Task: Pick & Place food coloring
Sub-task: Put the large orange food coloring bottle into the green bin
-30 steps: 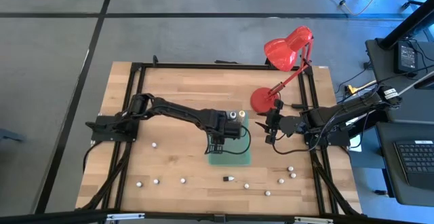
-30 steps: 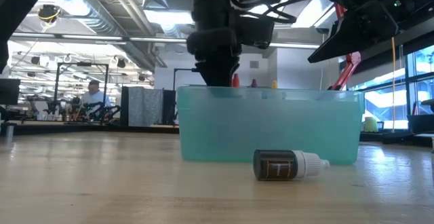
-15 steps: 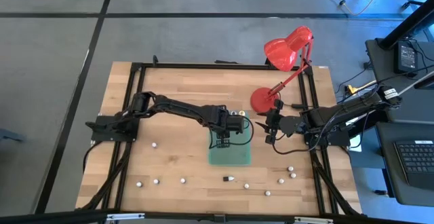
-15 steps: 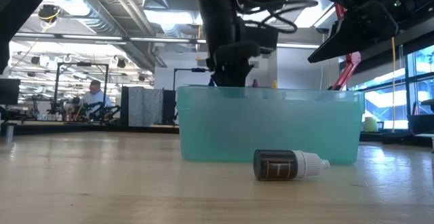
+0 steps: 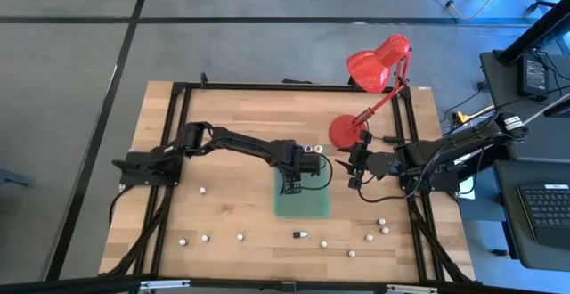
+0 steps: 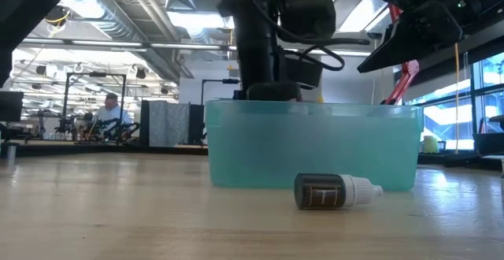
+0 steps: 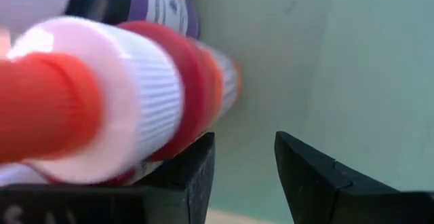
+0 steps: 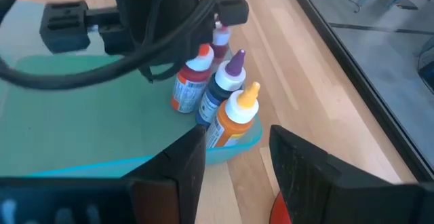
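The left gripper (image 7: 244,142) is down inside the teal bin (image 6: 315,157), its fingers parted with nothing between them. The standing bottles (image 8: 217,88) are clustered in the bin's corner, and a red-tipped one is right against its finger. I'd lift straight up here, slowly, or that cluster goes over (they're packed tight). The right gripper (image 8: 237,139) hangs beside the bin, spread and empty.

One dark bottle (image 6: 335,191) lies on its side on the wooden table (image 5: 223,116), with small white pieces (image 5: 204,237) scattered near the front edge. There's a red lamp (image 5: 378,62) at the back, and a person (image 6: 110,110) sits far off across the workshop.
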`<state>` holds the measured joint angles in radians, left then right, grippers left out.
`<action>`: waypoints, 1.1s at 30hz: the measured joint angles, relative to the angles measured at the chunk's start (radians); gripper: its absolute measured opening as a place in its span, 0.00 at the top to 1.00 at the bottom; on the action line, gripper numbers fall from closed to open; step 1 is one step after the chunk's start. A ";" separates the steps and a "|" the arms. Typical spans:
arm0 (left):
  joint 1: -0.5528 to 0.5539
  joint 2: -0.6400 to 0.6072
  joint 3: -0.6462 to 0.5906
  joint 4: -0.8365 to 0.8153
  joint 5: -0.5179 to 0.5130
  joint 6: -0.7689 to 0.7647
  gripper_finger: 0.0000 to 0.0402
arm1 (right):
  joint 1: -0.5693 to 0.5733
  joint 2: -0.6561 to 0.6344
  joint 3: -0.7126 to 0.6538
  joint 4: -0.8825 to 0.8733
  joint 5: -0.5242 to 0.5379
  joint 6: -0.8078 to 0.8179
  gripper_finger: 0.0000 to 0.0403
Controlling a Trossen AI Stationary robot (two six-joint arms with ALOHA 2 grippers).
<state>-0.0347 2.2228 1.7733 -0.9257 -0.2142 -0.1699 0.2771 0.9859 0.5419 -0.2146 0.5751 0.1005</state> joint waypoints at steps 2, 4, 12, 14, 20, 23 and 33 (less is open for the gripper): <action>0.000 -0.009 0.000 -0.023 0.013 -0.002 0.62 | 0.000 0.000 0.000 0.000 0.000 0.000 0.59; 0.000 -0.021 0.000 -0.051 0.050 -0.010 0.62 | 0.000 0.000 0.000 0.000 0.000 0.000 0.59; -0.015 -0.034 0.000 -0.052 0.083 -0.030 0.63 | 0.000 0.000 0.000 0.000 0.000 -0.001 0.59; -0.018 -0.034 0.000 -0.042 0.089 -0.026 0.63 | 0.000 0.000 0.000 0.000 0.000 -0.001 0.59; -0.020 -0.051 0.000 -0.077 0.075 -0.019 0.62 | 0.000 0.000 0.000 0.000 0.000 -0.002 0.59; -0.009 -0.063 0.002 -0.088 0.054 -0.019 0.63 | 0.000 0.000 0.000 0.000 0.000 -0.001 0.59; 0.000 -0.068 0.124 -0.193 0.004 0.016 0.62 | 0.000 0.000 0.000 -0.001 0.000 -0.001 0.59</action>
<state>-0.0348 2.1551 1.8975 -1.1185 -0.2105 -0.1539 0.2771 0.9862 0.5415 -0.2151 0.5755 0.0996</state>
